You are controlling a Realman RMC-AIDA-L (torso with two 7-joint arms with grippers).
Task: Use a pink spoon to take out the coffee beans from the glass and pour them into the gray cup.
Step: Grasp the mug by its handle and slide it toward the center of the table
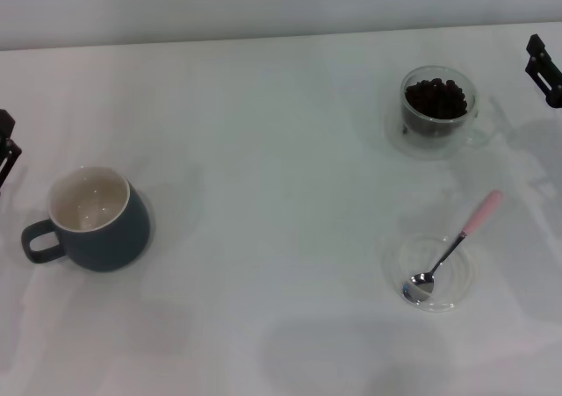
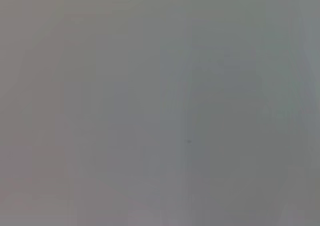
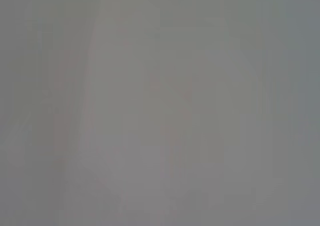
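Coffee beans (image 1: 435, 98) in the glass (image 1: 436, 124), gray cup (image 1: 97, 222) empty; both claws' state indiscernible.

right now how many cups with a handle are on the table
2. The gray cup stands at the table's left, empty as far as shown. The glass holding the coffee beans stands far right. None appear hidden.

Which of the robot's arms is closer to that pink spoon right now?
The right. Its end effector sits at the table's right edge, beyond the glass, above the pink spoon in the head view. The left end effector is far across, past the gray cup.
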